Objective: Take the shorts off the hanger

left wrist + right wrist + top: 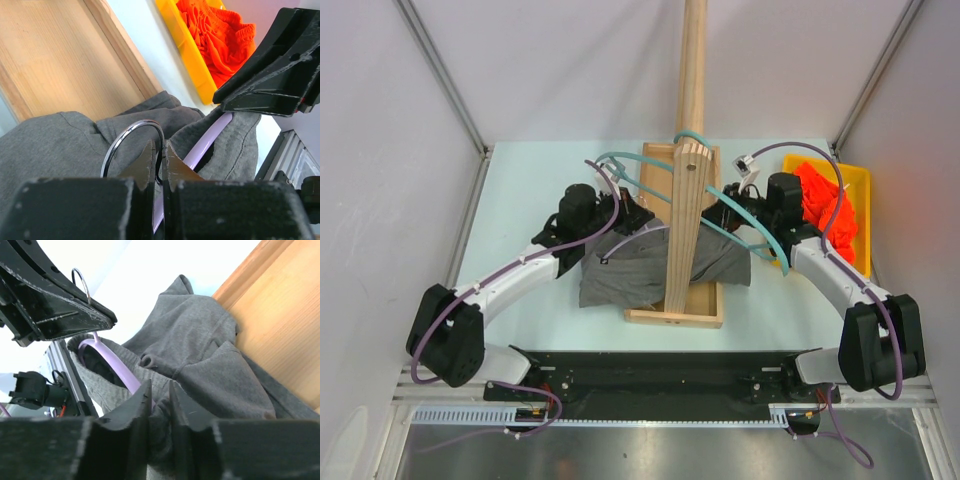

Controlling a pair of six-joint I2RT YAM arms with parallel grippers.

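Grey shorts (625,272) hang on a purple hanger (205,140), draped over the base of the wooden stand (688,180). The left gripper (160,162) is clenched on the hanger's metal hook (145,122), while the right gripper (160,400) pinches the grey waistband fabric. Orange shorts (828,210) lie in the yellow bin (865,180).

The hook (132,132) of the hanger (112,365) loses its foot inside my left pincer (159,150), and much of the lilac bar shows against the grey shorts (200,350). My right pincer (160,392) is closed on a grey fold; whether the bar lies in there too, I cannot tell. From above, the post (688,150) runs off the top edge and covers the shorts' middle, and I cannot make out either pincer's tips. At the right edge of the worktop (520,190), my right arm (820,265) hides part of the orange shorts (835,210).
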